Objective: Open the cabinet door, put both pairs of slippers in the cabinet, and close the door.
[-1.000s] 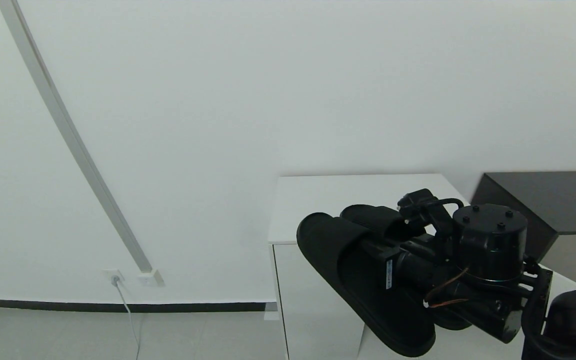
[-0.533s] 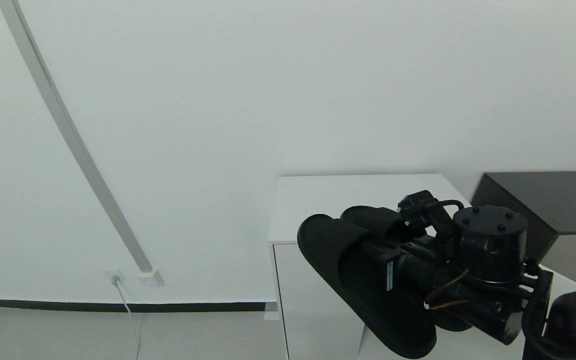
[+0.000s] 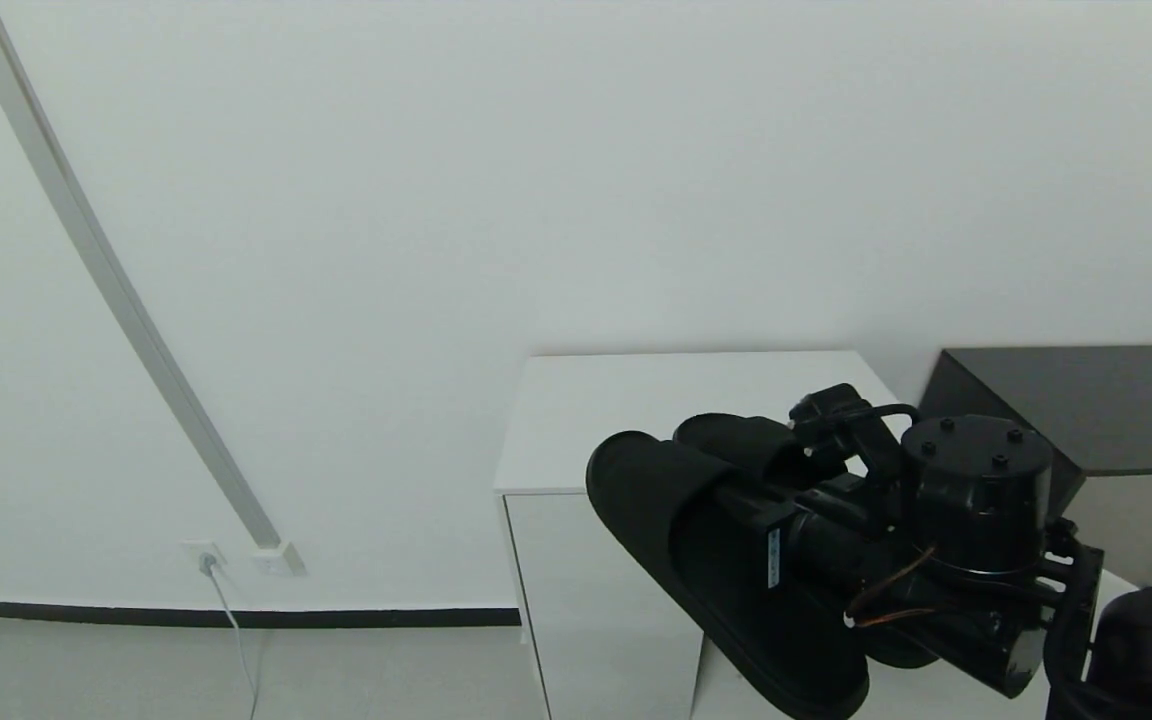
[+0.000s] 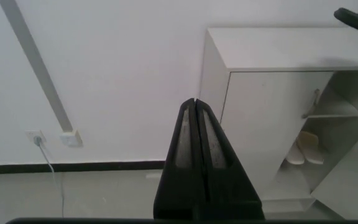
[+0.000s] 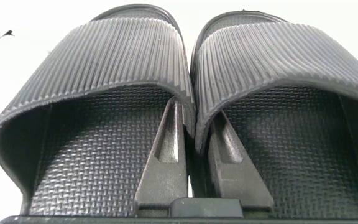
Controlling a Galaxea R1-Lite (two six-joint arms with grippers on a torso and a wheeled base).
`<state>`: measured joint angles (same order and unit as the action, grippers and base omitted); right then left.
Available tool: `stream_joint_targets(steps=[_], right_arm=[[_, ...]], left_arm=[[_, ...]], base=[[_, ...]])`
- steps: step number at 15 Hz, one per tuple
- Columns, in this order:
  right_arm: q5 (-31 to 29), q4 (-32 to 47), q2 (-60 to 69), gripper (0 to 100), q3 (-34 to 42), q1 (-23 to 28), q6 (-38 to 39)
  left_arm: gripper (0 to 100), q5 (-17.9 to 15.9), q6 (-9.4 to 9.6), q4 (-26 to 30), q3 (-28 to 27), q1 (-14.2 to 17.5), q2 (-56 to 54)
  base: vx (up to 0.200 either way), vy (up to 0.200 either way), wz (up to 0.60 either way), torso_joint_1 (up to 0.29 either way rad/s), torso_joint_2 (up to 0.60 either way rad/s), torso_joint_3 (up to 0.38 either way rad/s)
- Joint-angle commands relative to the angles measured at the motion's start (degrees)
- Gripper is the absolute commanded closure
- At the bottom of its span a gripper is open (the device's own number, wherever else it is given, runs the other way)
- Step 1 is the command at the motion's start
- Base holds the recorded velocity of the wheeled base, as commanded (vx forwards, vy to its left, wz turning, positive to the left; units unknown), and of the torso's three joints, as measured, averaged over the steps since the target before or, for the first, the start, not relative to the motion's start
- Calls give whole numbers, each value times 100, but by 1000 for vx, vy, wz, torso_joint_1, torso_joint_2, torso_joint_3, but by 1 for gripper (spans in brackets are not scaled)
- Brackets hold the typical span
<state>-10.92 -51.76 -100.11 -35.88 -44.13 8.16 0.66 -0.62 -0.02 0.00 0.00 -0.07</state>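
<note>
Currently the left end effector (image 4: 195, 107) is pinched fully shut and holds nothing. It sits off the closed side of the cabinet (image 4: 272, 48). The open compartment (image 4: 325, 134) lies ahead of it and to its right, with a pale pair of slippers (image 4: 306, 149) already on a lower shelf. The right end effector (image 5: 194, 121) is clamped narrow on the black slippers (image 5: 129, 68), one finger inside each, pinching the inner strap edges together. Toes lead straight ahead of it, long axis along its reach. The cabinet front is ahead of and below it, so the right arm is nearer. My read: the next move is further sideways to the right along the cabinet.
</note>
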Motion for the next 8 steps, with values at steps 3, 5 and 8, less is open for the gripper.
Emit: stream_joint_targets(steps=[3,5,8], right_arm=[[-50,-1,-17,100,19,10,2],[-50,-1,-44,100,37,10,2],[-59,-1,-44,100,54,10,2]], left_arm=[[100,4,1,2,0,0,7],[100,4,1,-6,0,0,7],[100,4,1,2,0,0,7]], base=[[0,-200,0,2,4,2],[0,-200,0,2,5,2],[0,-200,0,4,2,-1]])
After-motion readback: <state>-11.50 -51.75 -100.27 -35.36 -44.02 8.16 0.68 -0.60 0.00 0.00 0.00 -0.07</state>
